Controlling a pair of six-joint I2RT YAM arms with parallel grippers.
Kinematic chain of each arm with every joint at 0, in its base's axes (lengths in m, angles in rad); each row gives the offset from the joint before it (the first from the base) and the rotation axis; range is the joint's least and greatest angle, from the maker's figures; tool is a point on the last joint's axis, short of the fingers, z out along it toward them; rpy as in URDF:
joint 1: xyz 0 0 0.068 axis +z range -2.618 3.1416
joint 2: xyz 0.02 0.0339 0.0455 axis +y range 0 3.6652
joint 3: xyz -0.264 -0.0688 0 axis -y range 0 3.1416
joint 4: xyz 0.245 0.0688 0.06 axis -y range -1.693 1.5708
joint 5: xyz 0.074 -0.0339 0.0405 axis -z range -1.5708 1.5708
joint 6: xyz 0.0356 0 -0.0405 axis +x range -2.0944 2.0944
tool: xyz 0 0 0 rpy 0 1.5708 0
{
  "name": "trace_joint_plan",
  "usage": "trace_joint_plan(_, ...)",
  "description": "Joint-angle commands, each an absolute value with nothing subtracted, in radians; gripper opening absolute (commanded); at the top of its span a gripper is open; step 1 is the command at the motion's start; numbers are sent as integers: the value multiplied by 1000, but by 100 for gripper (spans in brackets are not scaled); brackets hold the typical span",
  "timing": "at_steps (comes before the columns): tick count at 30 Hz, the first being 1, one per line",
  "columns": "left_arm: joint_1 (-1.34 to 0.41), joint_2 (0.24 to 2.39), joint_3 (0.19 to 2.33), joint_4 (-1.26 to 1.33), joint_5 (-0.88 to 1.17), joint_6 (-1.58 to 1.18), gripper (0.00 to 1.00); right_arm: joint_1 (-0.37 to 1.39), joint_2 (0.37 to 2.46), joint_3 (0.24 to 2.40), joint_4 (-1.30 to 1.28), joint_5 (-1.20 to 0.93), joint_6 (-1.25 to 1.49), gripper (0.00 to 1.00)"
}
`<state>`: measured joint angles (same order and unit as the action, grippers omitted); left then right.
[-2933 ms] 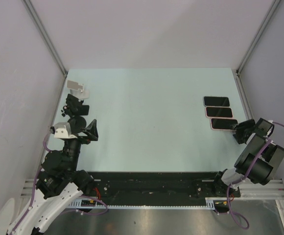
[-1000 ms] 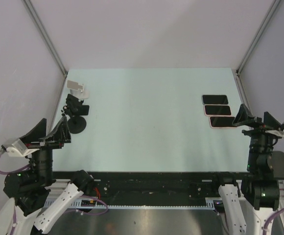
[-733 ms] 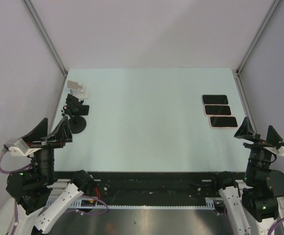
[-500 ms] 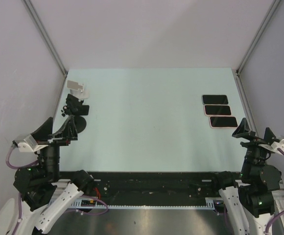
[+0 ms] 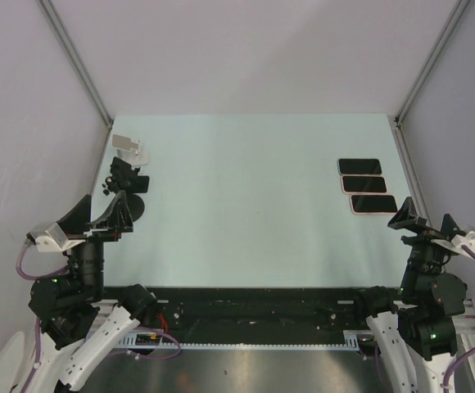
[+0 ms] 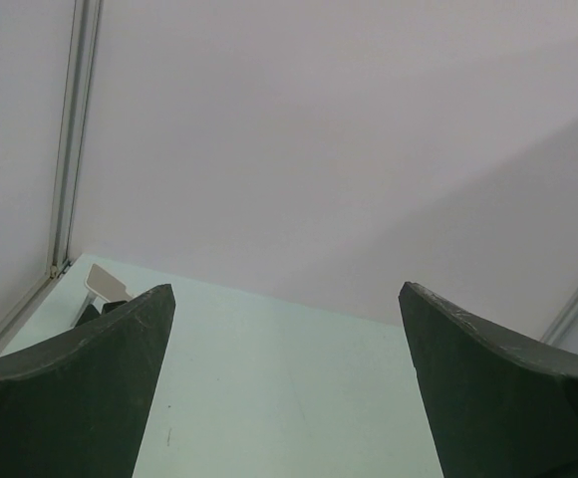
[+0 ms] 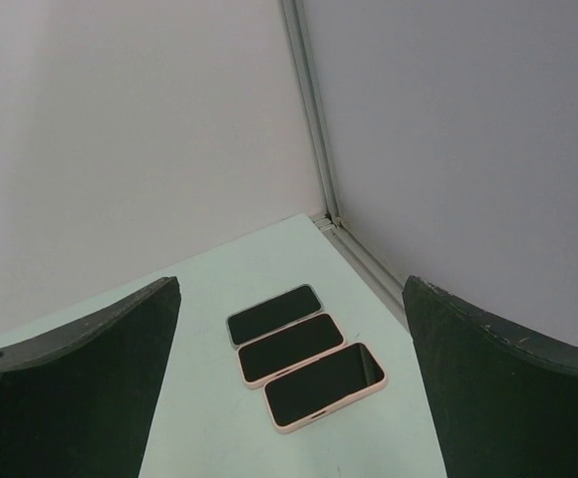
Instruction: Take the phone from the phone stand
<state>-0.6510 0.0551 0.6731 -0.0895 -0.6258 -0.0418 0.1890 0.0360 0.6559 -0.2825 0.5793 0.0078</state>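
1. Grey walls [image 5: 246, 49] and metal corner posts close in a pale green table [image 5: 246, 205].
2. Three phones [image 5: 367, 185] lie flat, screens dark, stacked in a tidy column at the right of the top view, just beside each other.
3. From the right wrist view the two nearer ones show pink cases; the farthest one's edge looks paler, its colour hard to tell.
4. A white stand [image 5: 130, 148] sits at the upper left of the table, and a black stand [image 5: 127, 196] just below it, both well apart from the phones.
5. The left end effector [image 5: 102, 211] at the lower left has its jaws spread wide, holding nothing.
6. The right end effector [image 5: 426, 221] at the lower right is likewise wide apart and holds nothing.
7. One left finger overlaps the black stand's round base in the top view.
8. The left wrist view catches the white stand's top and a bit of the black stand, beside its left finger.
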Motion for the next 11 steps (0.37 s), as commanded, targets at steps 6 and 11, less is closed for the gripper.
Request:
trace_joint_plan(6, -641, 69, 652, -49, -649, -3, 100, 198, 29, 653, -247, 600, 25, 100)
trace_joint_plan(11, -640, 104, 658, -38, -649, -3, 100, 199, 29, 653, -252, 607, 26, 100)
